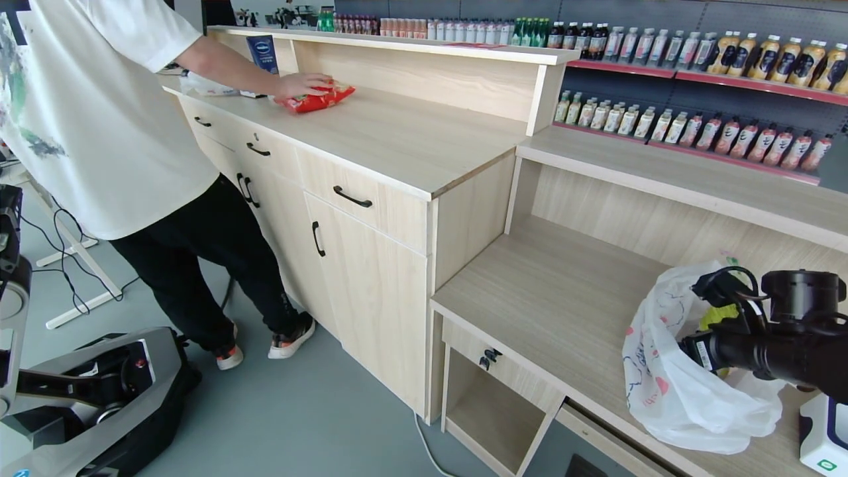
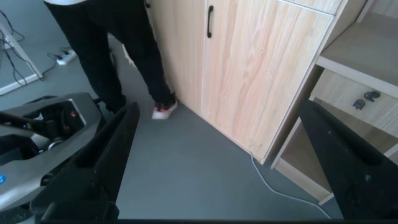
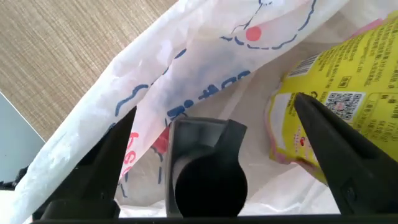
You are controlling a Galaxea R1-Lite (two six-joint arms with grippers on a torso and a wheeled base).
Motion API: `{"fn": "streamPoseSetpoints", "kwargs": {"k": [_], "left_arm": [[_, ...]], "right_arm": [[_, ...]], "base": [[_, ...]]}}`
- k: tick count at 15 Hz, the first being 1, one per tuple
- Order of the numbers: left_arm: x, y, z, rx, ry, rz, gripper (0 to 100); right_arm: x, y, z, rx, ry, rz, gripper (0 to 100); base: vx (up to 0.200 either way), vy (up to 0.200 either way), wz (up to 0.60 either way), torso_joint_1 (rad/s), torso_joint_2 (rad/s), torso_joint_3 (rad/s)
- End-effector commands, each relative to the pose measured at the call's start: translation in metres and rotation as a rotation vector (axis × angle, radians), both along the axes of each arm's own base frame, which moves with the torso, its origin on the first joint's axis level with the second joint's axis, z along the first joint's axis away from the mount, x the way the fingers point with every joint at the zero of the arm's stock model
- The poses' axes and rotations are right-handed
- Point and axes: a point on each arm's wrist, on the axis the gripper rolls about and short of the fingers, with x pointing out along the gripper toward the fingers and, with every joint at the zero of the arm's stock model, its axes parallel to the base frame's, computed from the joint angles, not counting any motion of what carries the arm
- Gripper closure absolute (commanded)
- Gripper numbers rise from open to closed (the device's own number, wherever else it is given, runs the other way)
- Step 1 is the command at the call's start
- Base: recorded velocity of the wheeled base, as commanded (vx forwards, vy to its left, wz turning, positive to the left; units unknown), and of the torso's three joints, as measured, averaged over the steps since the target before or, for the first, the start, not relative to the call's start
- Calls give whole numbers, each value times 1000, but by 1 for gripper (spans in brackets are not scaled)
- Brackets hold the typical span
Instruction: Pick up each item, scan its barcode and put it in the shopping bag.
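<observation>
A white plastic shopping bag [image 1: 682, 391] with printed drawings stands on the low wooden counter [image 1: 563, 298] at the right. My right gripper [image 1: 719, 311] hangs in the bag's mouth, open. Between its spread fingers, the right wrist view shows the shopping bag [image 3: 186, 68] lining and a grey object with a dark round opening [image 3: 205, 174]. A yellow packet [image 3: 339, 99] lies in the bag, against one finger. Far off on the high counter, a person's hand rests on a red snack packet [image 1: 315, 98]. My left gripper [image 2: 227, 168] is open over the grey floor, holding nothing.
A person stands at the high counter [image 1: 397, 139], close to my left side. A blue box [image 1: 263, 53] and a white bag [image 1: 205, 85] sit near them. A white device [image 1: 825, 430] stands beside the shopping bag. Shelves of bottles [image 1: 689, 126] line the back wall.
</observation>
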Motion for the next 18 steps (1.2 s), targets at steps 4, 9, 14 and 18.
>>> {"fn": "streamPoseSetpoints", "kwargs": {"k": [4, 9, 14, 18], "left_arm": [[0, 0, 0, 0, 0, 1, 0], [0, 0, 0, 0, 0, 1, 0], [0, 0, 0, 0, 0, 1, 0], [0, 0, 0, 0, 0, 1, 0]], "right_arm": [[-18, -3, 49, -70, -162, -4, 0], [-31, 0, 75, -82, -252, 1, 0], [-54, 3, 114, -142, -406, 36, 0], [-88, -40, 132, -229, -419, -162, 0]], "base": [[0, 0, 0, 0, 0, 0], [0, 0, 0, 0, 0, 0], [0, 0, 0, 0, 0, 0], [0, 0, -600, 4, 1, 2]]}}
